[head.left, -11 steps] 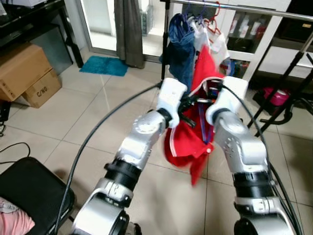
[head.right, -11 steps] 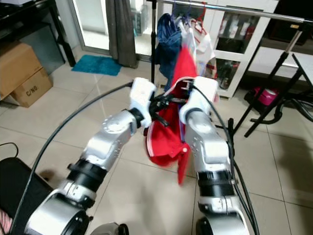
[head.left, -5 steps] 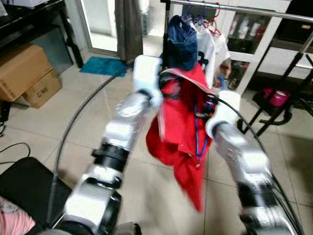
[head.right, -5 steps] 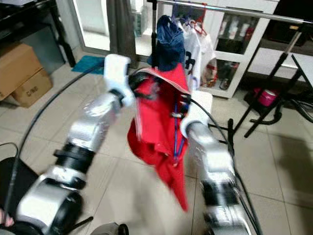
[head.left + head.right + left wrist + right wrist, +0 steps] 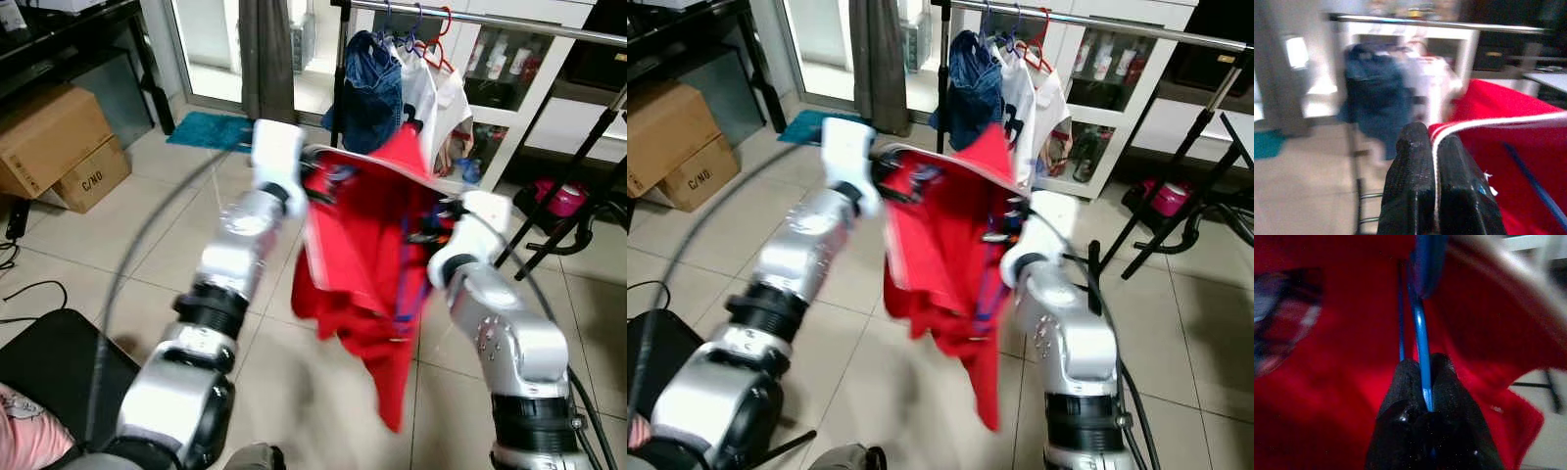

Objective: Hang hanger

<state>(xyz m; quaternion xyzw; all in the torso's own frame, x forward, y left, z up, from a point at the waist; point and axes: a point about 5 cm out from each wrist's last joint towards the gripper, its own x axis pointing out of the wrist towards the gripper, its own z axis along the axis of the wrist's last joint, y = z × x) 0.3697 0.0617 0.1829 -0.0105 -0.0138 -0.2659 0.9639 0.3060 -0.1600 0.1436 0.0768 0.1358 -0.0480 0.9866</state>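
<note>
rail: the clothes rail (image 5: 509,22) runs across the top, bare along its right stretch.
hung clothes: a blue garment (image 5: 367,88), a white shirt (image 5: 431,98) and their hangers (image 5: 416,20) crowd the rail's left end.
red shirt: the red shirt (image 5: 367,255) is spread between both arms just before the hung clothes, blocking the straight way to them.
rack legs: black slanted legs (image 5: 568,186) stand at the right, with a pink thing (image 5: 554,193) by them.
floor: open tiles on the left, up to the cardboard boxes (image 5: 59,147).
</note>
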